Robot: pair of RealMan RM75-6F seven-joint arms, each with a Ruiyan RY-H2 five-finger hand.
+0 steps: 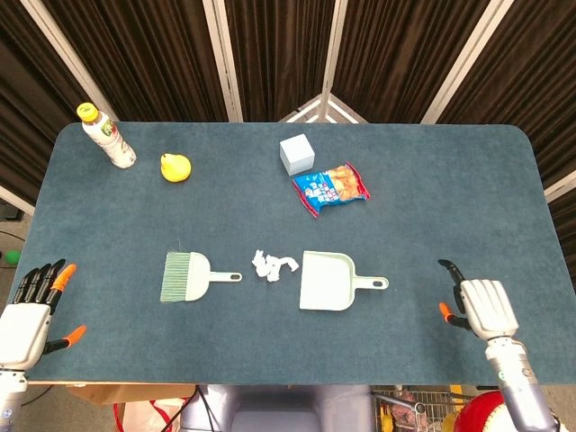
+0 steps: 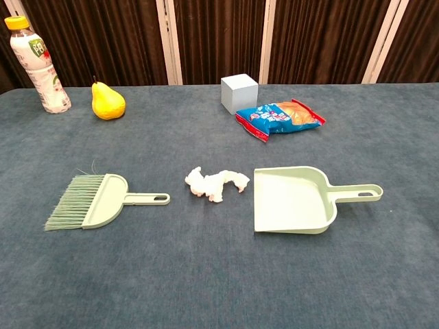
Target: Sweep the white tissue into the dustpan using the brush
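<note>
Pale green brush (image 2: 89,200) and dustpan (image 2: 291,202); white tissue (image 2: 214,183). Dark blue table (image 2: 206,274). Yellow pear (image 2: 108,101), light grey cube (image 2: 239,92), red-and-blue snack bag (image 2: 280,117), white bottle (image 2: 40,65) with yellow cap and green print. Black-and-brown striped curtain (image 2: 219,34) at top.

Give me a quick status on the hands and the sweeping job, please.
Left hand open, right hand holding nothing, fingers unclear. Brush untouched; white tissue lies loose between it and dustpan. Nothing blocking.

Bright, even light; sharp, faint shadows.
</note>
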